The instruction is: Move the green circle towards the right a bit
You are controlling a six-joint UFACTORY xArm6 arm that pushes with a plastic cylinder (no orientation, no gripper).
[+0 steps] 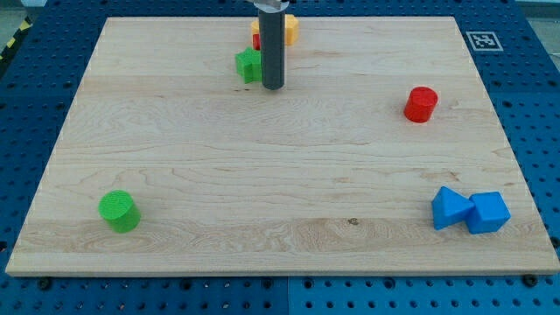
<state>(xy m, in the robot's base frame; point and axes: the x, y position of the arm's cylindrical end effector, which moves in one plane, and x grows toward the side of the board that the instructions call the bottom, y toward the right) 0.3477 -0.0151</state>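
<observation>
No fingers are fitted: the arm ends in a straight dark rod, so nothing on it can spread, press together or pinch. My tip (273,87) stands on the wooden board (280,175) near the view's top edge, slightly left of centre. The rod rises vertically from the tip and leaves the frame at the view's top; the rest of the arm is out of view.

Directly to the view's left of the tip lies a second green block (248,65). It touches or nearly touches the rod, and it is star-shaped. Behind the rod, toward the view's top, sits an orange-yellow block (290,29), partly hidden by the rod. A sliver of a red block (255,41) shows at the rod's left edge, just above the second green block.

The green circle (118,211), a short cylinder, rests near the board's bottom-left corner, well apart from the tip and from every other block.

A red cylinder (421,104) stands alone on the view's right half of the board. Two blue blocks sit in the bottom-right corner, touching each other: a blue triangular block (450,208) on the left and a blue cube (488,213) on the right.

The board lies on a blue perforated table (35,79).
</observation>
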